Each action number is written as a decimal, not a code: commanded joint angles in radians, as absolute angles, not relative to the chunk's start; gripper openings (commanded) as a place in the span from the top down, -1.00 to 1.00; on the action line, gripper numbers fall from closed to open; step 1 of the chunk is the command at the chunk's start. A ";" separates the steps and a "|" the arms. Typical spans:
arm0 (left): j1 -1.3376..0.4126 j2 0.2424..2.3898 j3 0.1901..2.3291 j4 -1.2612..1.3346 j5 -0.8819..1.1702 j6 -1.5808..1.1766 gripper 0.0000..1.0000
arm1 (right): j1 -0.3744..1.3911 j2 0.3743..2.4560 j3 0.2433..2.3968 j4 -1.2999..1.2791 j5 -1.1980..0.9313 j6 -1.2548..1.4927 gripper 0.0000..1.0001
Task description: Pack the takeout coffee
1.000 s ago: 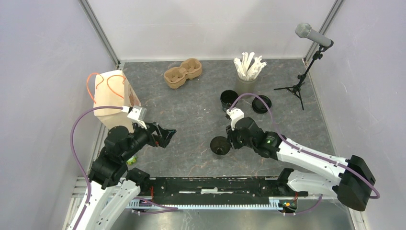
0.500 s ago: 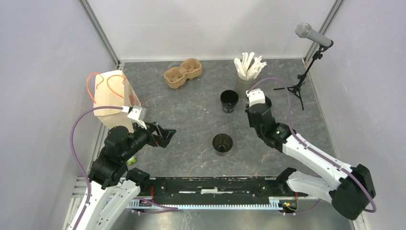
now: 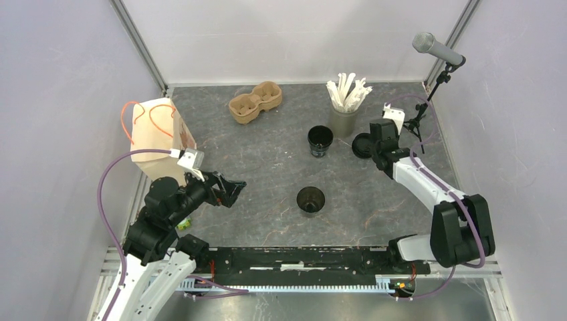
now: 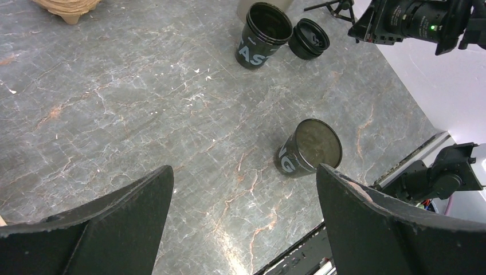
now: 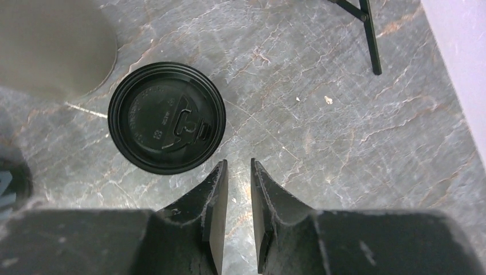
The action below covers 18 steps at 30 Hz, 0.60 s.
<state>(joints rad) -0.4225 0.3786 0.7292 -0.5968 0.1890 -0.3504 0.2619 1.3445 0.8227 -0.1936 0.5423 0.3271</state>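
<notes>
Two black takeout coffee cups stand upright without lids, one in the middle of the table (image 3: 311, 199) (image 4: 309, 148), the other farther back (image 3: 320, 140) (image 4: 262, 34). A round black lid (image 5: 167, 117) (image 4: 309, 39) lies flat to the right of the far cup. My right gripper (image 5: 238, 163) (image 3: 374, 144) hovers well above the table near the lid's right side, its jaws a narrow gap apart with only bare table between them. My left gripper (image 4: 243, 169) (image 3: 231, 190) hangs wide open and empty at the left, well away from both cups.
A grey cup of white sticks (image 3: 346, 100) (image 5: 51, 46) stands right behind the lid. The brown pulp carrier (image 3: 255, 101) sits at the back. A paper bag with orange handles (image 3: 157, 134) is at the left, and a microphone stand (image 3: 418, 120) (image 5: 369, 34) at the right.
My right arm has left the middle cup and swung back and right to the lid. The cup stays where it stood. The left arm has not moved.
</notes>
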 commanded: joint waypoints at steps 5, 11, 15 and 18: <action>-0.424 0.371 0.728 -0.577 0.226 -0.370 -1.00 | 0.172 1.421 0.843 -0.068 0.434 0.525 0.55; -0.425 0.369 0.728 -0.577 0.223 -0.370 -1.00 | 0.139 1.476 0.843 -0.025 0.396 0.532 0.56; -0.424 0.372 0.728 -0.577 0.224 -0.370 -1.00 | 0.126 1.495 0.828 0.013 0.382 0.537 0.52; -0.425 0.378 0.727 -0.577 0.224 -0.370 -1.00 | 0.122 1.513 0.824 0.054 0.348 0.522 0.52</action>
<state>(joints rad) -0.4225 0.3786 0.7292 -0.5968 0.1967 -0.3504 0.1295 1.4910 0.8227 -0.0387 0.3889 0.5125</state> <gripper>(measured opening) 0.997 0.240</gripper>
